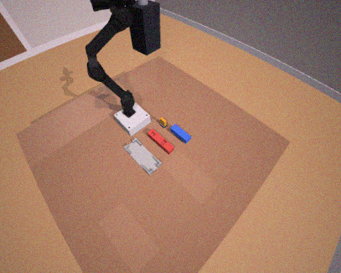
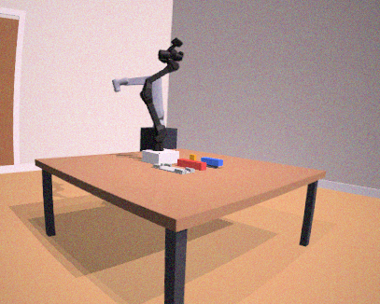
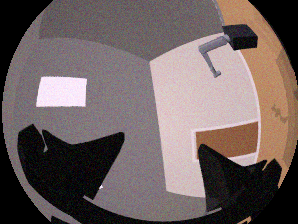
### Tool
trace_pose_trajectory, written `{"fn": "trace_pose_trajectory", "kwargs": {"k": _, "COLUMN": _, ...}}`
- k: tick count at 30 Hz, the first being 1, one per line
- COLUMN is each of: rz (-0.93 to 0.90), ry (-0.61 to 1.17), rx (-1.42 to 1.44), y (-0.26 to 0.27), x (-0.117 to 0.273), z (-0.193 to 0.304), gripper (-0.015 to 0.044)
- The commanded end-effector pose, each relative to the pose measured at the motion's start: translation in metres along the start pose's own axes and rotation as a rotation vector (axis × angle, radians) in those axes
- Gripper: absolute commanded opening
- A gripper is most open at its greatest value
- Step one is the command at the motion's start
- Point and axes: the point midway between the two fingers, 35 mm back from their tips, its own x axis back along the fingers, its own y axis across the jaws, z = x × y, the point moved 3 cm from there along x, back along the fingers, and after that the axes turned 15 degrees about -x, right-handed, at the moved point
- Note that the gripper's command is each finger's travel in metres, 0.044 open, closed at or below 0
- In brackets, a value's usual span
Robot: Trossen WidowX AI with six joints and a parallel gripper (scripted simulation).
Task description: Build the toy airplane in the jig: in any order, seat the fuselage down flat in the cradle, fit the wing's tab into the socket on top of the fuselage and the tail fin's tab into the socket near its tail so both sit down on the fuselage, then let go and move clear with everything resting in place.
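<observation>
The table [image 1: 223, 167] [image 2: 183, 200] spreads well below the raised gripper [image 1: 99, 4] [image 2: 164, 55] [image 3: 161, 141], whose jaws stand wide apart with nothing between them and face the walls, not the parts. Under the arm, its white base [image 1: 132, 121] [image 2: 161, 157] sits near the work and probably limits a low approach. The grey cradle [image 1: 142, 156] [image 2: 171, 168] lies well below the jaws; beside it, the red fuselage [image 1: 160, 141] [image 2: 191, 164] runs roughly parallel, so the jaws should turn down and close across its width. The blue wing [image 1: 180, 133] [image 2: 212, 161] lies beyond, near the small orange tail fin [image 1: 163, 121] [image 2: 192, 158], both below the jaws.
</observation>
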Motion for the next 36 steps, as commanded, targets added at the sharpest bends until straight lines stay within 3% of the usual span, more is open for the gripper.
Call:
{"fn": "trace_pose_trajectory", "kwargs": {"k": 1, "rz": 0.000, "ry": 0.000, "rx": 0.000, "y": 0.000, "x": 0.000, "z": 0.000, "gripper": 0.0426}}
{"fn": "trace_pose_trajectory", "kwargs": {"k": 5, "rz": -0.057, "ry": -0.022, "rx": -0.095, "y": 0.013, "x": 0.004, "z": -0.011, "gripper": 0.0440}}
{"fn": "trace_pose_trajectory", "kwargs": {"k": 10, "rz": -0.271, "ry": -0.061, "rx": -0.433, "y": 0.056, "x": 0.026, "z": -0.050, "gripper": 0.0440}}
{"fn": "trace_pose_trajectory", "kwargs": {"k": 20, "rz": -0.834, "ry": 0.049, "rx": -1.127, "y": 0.131, "x": 0.116, "z": -0.137, "gripper": 0.0440}}
{"fn": "trace_pose_trajectory", "kwargs": {"k": 29, "rz": -1.386, "ry": 0.402, "rx": -1.573, "y": 0.155, "x": 0.234, "z": -0.200, "gripper": 0.0440}}
{"fn": "trace_pose_trajectory", "kwargs": {"k": 36, "rz": -1.806, "ry": 0.886, "rx": -1.783, "y": 0.137, "x": 0.335, "z": -0.238, "gripper": 0.0440}}
